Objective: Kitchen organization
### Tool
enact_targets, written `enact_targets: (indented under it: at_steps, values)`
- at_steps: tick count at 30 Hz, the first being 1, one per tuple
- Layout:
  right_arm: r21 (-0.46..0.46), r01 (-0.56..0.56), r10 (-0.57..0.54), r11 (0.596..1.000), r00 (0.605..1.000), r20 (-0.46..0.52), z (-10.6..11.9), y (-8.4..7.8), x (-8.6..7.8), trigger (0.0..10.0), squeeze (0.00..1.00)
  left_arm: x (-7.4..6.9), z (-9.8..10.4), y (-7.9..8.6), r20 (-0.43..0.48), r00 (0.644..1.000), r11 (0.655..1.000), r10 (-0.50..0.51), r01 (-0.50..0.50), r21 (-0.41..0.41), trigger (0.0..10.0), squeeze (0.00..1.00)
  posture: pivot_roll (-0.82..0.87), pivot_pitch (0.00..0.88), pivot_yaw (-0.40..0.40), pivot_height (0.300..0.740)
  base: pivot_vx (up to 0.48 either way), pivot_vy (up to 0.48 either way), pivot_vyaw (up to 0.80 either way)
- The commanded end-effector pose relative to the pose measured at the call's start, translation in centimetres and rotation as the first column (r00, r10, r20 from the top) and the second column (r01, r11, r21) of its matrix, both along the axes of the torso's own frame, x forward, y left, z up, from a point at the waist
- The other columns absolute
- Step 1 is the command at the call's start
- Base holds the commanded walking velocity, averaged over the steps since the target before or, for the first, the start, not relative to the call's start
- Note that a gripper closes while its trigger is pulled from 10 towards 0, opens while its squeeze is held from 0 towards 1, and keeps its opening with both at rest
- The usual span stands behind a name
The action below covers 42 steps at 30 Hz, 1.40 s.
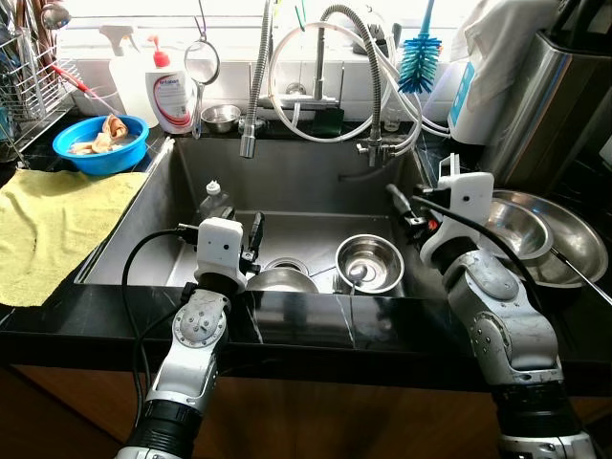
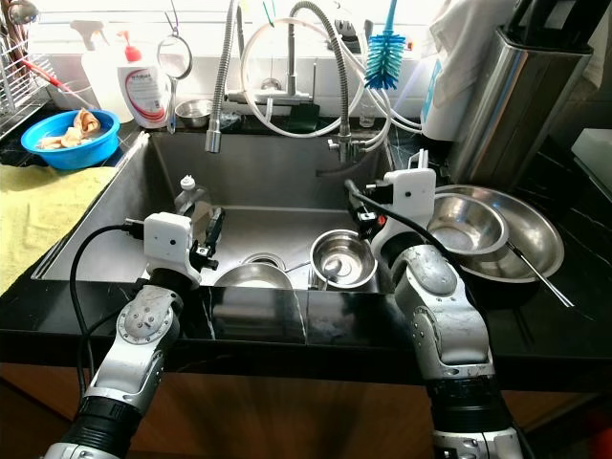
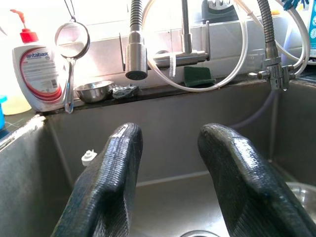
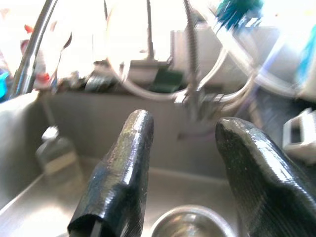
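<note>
A steel sink (image 1: 182,206) is sunk into a black tabletop (image 1: 316,325), and both grippers hover over its near edge with jaws parted and nothing between them. The left gripper (image 1: 256,234) hangs at about 7 o'clock of the basin; its wrist view shows a clear gap between the black fingers (image 3: 111,182). The right gripper (image 1: 404,206) sits at about 4 o'clock, jaws likewise apart, one finger (image 4: 123,168) above a small steel bowl (image 1: 368,263) that rests on the sink floor. An upturned steel dish (image 1: 282,280) lies just beside that bowl, near the drain and under the left gripper. A clear plastic bottle (image 1: 214,199) stands against the basin's left wall at 9 o'clock.

Over the back of the sink, at 12 o'clock, a pull-out faucet (image 1: 256,86) and looping white hoses (image 1: 296,120) crowd the space above the basin. Along the back ledge stand a soap bottle (image 1: 171,91), a hanging mesh strainer (image 1: 202,62), a little steel cup (image 1: 221,118) and a dark green sponge (image 1: 330,121). A blue bottle brush (image 1: 420,57) hangs at 1 o'clock. A blue bowl (image 1: 100,143) of scraps sits at 10 o'clock beside a yellow cloth (image 1: 53,225). Stacked steel bowls (image 1: 545,234) rest on the tabletop at 3 o'clock, just beside the right arm.
</note>
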State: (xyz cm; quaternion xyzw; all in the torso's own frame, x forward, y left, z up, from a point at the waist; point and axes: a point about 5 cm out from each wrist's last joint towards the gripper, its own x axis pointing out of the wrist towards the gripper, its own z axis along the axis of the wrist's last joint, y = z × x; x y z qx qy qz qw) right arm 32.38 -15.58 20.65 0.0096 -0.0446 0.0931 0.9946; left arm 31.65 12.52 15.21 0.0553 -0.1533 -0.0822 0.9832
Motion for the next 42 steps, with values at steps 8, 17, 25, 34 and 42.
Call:
enact_targets:
  at_steps: [8,17,25,34,42]
  values:
    - [-0.095,0.429,-0.419,0.899,0.902,0.107,0.9,-4.6,-3.8,10.0,0.00,-0.2,-0.2,0.0,-0.010,1.000,1.000,0.005,-0.004,0.013,10.0,0.00,-0.15,0.000,-0.017,0.740,0.000,0.000,0.00]
    - [-0.002,0.657,-0.652,0.754,0.748,0.127,0.0,-8.2,-7.6,10.0,1.00,-0.3,-0.3,-0.2,-0.009,1.000,1.000,0.003,-0.003,0.008,10.0,0.00,-0.14,0.000,-0.022,0.740,0.000,0.000,0.00]
    - [0.026,0.717,-0.715,0.696,0.690,0.108,-1.0,-9.0,-9.2,10.0,1.00,-0.3,-0.3,-0.2,-0.008,1.000,1.000,-0.004,0.004,0.011,10.0,0.00,-0.15,0.000,-0.015,0.740,0.000,0.000,0.00]
    - [0.007,0.741,-0.740,0.671,0.670,0.059,-3.1,-9.3,-10.2,10.0,0.00,-0.4,-0.3,-0.1,-0.007,1.000,1.000,-0.010,0.010,0.017,10.0,0.00,-0.14,0.000,-0.009,0.740,0.000,0.000,0.00]
    - [0.081,0.781,-0.783,0.619,0.621,-0.008,-4.3,-9.9,-11.4,10.0,0.00,-0.4,-0.3,-0.2,-0.008,1.000,1.000,-0.016,0.016,0.017,10.0,0.00,-0.14,0.000,-0.009,0.740,0.000,0.000,0.00]
